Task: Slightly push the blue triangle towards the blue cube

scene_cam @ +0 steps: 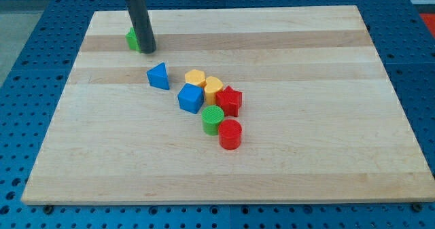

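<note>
the blue triangle [158, 76] is a small solid wedge in a bright, even blue, with a flat front face and one point turned up toward the view's top. it casts a thin shadow on the pale wooden worktop [306, 161] and sits a little left of the board's middle, clear of every other block.

just down and to the view's right of it is the blue cube [191, 98], the same shade of blue, turned so that one corner faces the view's bottom. a narrow strip of bare wood separates the two; they are near but not touching.

the cube is the left edge of a tight cluster. a yellow block [196, 77], roughly hexagonal, sits above the cube, with a second yellow block [213, 86] beside it on the right. a red star-like block [229, 100] is right of the cube, a green cylinder [213, 119] lies below the cube, and a red cylinder [230, 134] is lowest of all.

there is no claw on this arm, only the dark rod, so nothing spreads or pinches. my tip [147, 51] rests near the view's top left, up and slightly left of the blue triangle and apart from it. a small green block [132, 39] is just beside the rod on its left, partly hidden, its shape unclear.
</note>
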`<state>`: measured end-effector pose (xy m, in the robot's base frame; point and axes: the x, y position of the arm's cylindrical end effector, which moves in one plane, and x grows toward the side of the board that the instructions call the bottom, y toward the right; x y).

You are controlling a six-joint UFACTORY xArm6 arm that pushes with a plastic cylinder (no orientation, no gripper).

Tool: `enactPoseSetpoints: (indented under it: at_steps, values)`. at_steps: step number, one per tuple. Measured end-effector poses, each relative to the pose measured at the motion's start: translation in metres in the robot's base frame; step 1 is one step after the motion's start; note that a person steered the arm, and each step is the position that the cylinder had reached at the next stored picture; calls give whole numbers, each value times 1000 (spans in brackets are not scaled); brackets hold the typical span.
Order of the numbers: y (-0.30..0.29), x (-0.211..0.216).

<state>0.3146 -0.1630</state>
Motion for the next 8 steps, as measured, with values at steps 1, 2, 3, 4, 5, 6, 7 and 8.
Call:
enactPoseSetpoints:
  at_steps: [1, 2, 3, 4, 5, 6, 7, 8]
  values:
    - [-11, -9]
    - [-23, -10]
    - [-26, -10]
    - [11, -2]
    - [37, 17]
    - [41, 22]
    - [49, 52]
    - [54, 59]
